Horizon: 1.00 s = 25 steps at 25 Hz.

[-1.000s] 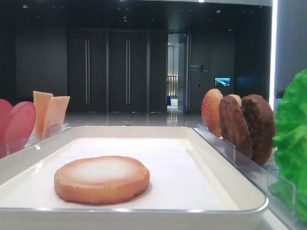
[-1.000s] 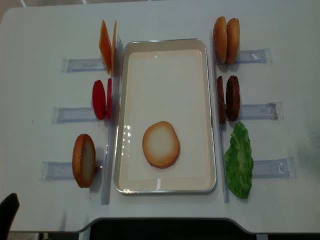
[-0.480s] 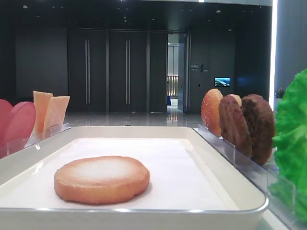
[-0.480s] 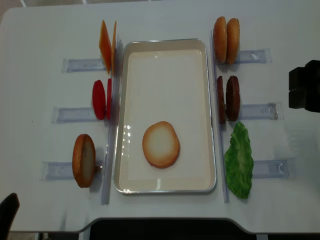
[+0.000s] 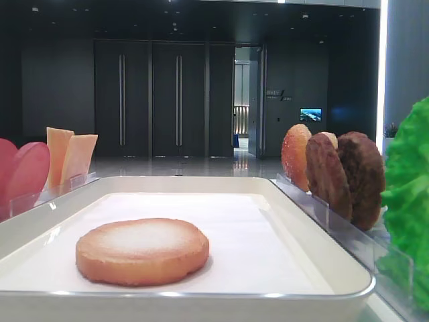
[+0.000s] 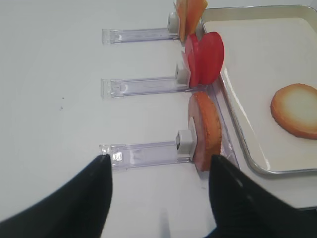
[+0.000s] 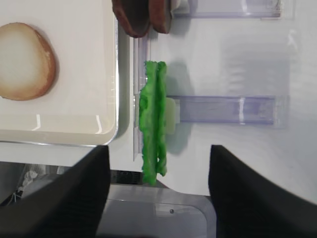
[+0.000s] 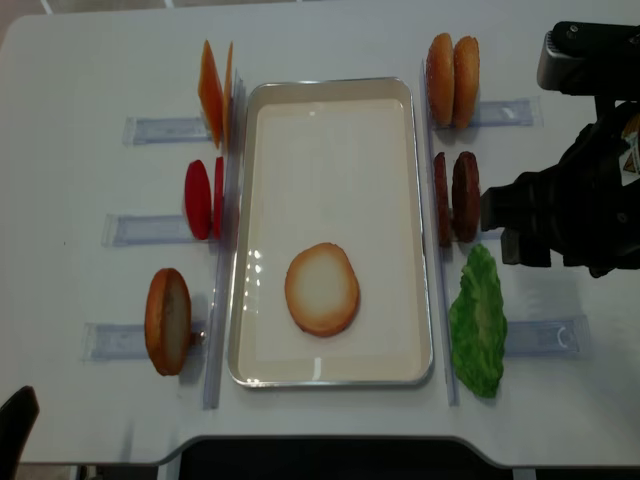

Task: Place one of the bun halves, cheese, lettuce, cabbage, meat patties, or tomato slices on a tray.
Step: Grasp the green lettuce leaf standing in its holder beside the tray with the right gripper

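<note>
A white tray (image 8: 330, 160) lies mid-table with one bun half (image 8: 321, 289) flat on it, pale face up. The lettuce (image 8: 477, 322) stands in a clear holder right of the tray, with the meat patties (image 8: 456, 197) and two more bun halves (image 8: 452, 80) behind it. To the tray's left stand the cheese (image 8: 213, 92), the tomato slices (image 8: 202, 198) and another bun half (image 8: 167, 320). My right gripper (image 8: 512, 226) hovers open above the table beside the patties; the lettuce (image 7: 153, 119) shows below between its fingers. My left gripper (image 6: 159, 157) is open and empty, short of the upright bun half (image 6: 205, 131).
Clear plastic holder rails (image 8: 520, 336) stick out from both sides of the tray. The table's front edge (image 8: 320, 440) runs close below the tray and the lettuce. The right arm's black body (image 8: 590, 210) covers the table's right side.
The right arm has come in from the right edge to a spot beside the patties and above the lettuce. The food, the tray and the left gripper have not moved.
</note>
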Tool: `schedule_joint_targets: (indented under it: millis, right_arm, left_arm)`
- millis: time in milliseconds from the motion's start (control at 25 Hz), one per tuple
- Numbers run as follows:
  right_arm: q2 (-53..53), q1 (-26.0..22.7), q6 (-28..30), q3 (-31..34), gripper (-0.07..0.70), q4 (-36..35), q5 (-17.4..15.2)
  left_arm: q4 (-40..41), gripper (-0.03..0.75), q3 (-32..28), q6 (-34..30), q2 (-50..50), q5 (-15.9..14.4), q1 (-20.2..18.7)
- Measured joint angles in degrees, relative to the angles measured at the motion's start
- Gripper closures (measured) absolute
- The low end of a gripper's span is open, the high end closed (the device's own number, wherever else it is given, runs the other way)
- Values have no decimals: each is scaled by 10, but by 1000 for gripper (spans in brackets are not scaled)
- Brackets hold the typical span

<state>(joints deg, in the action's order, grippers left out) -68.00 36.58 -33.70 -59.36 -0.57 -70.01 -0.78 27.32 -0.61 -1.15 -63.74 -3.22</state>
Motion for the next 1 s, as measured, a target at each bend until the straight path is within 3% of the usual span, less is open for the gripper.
schedule_joint_targets:
  millis: [280,640,1000]
  right_arm:
    - [-18,19,-44,-1,214,1,0]
    - [-74,58,-47,-1,214,21,16]
    - [-80,61,-47,-1,214,40,31]
  left_arm:
    - [-1,244,0,-2,0,0,0]
    - [-2,244,0,-2,0,0,0]
    - [-2,244,0,-2,0,0,0]
